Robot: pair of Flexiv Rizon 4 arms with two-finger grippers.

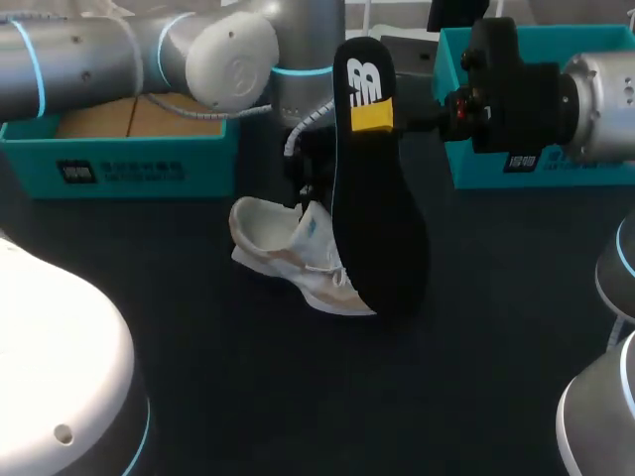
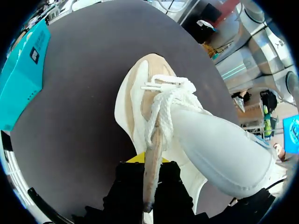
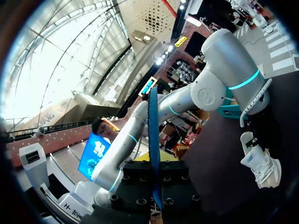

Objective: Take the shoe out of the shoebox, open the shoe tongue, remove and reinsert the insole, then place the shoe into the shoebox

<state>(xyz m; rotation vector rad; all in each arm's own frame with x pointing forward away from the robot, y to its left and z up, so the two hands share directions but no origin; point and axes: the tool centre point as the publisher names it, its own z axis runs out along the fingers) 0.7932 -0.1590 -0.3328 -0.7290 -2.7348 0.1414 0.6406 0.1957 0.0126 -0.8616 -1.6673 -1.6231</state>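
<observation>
Since the white sneaker [image 1: 288, 248] lies on the dark table [image 1: 298, 397], outside the left teal box [image 1: 119, 164] and the right teal box [image 1: 516, 159], and the black insole [image 1: 377, 218] is out of it, I judge the first half of the task as done. The right gripper [image 1: 369, 117] is clamped on the insole near its narrower end and holds it upright in the air, just beside the sneaker. The left gripper [image 2: 149, 164] pinches a thin beige edge at the sneaker's opening.

What remains, in my judgement, is to put the insole back and to lay the sneaker into the shoebox. Whether the tongue is fully opened I cannot tell; the laces [image 2: 163, 100] seem knotted. From above, the insole hides part of the sneaker. Which teal box is the shoebox and which is the lid is not clear.
</observation>
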